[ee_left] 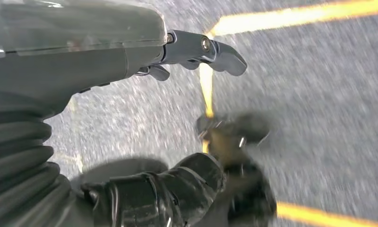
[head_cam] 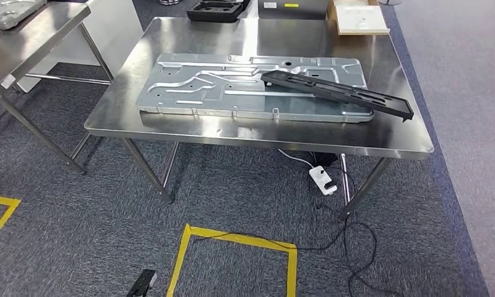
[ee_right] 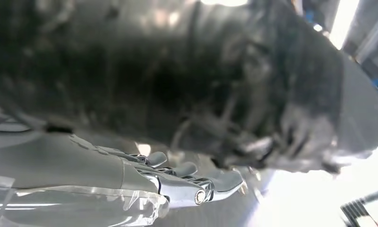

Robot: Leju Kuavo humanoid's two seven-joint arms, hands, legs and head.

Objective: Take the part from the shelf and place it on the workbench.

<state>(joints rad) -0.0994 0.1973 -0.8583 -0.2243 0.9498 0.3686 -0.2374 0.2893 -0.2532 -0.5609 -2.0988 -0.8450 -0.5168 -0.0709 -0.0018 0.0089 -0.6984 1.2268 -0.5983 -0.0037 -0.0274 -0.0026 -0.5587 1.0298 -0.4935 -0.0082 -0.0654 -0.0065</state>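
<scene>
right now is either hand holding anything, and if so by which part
Left hand holds nothing; its fingers hang free above the carpet. The right hand also looks empty, though its view is blurred. The black part lies on the workbench.

Overhead lights bounce off the shiny stainless steel workbench in soft streaks, and it drops a faint shadow on the grey carpet. Head view is sharp and evenly lit. Both wrist views are smeared with blur; the right one's blown out white at one corner.
</scene>
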